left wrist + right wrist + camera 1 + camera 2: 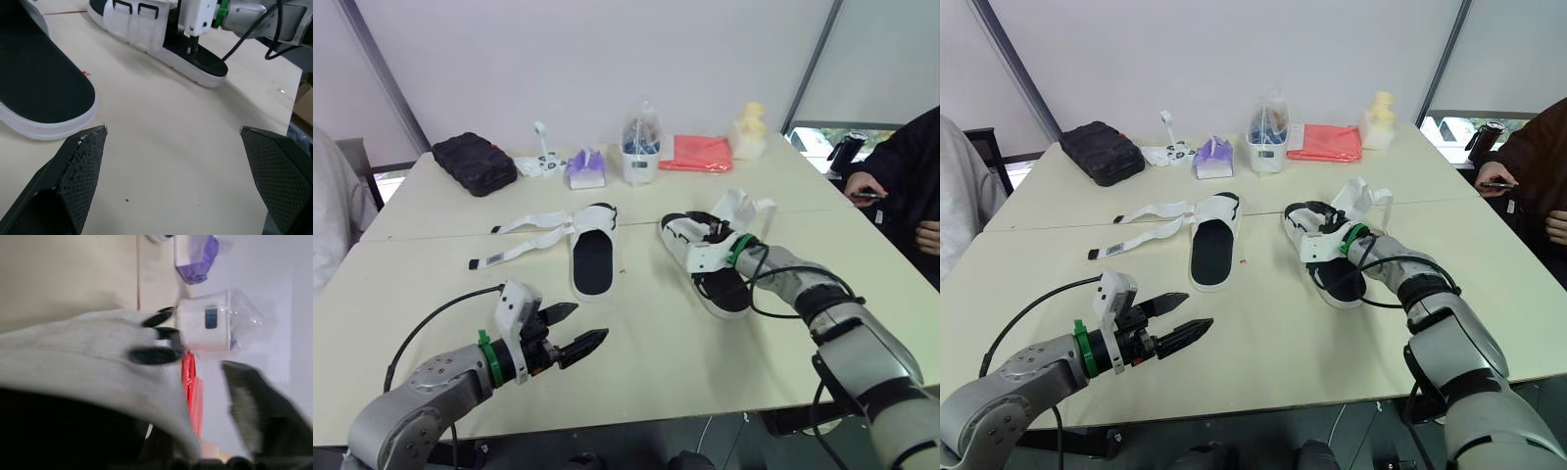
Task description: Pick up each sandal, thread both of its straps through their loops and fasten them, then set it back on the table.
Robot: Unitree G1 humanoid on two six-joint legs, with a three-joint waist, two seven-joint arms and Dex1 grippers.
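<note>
- The left gripper is hovering low over the front of the worktop — fingers spread wide, holding nothing.
- The right gripper is pressing into the right sandal at its strap band; I cannot tell its grip.
- The left sandal is lying flat mid-worktop — its straps are trailing loose toward the robot's left.

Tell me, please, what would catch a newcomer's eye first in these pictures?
Two white sandals with black footbeds lie mid-table: the left sandal has its straps splayed loose toward the robot's left, while the right sandal has the right gripper down on it. Nearer the camera, the left gripper hangs over the bare table with its fingers wide open.
</note>
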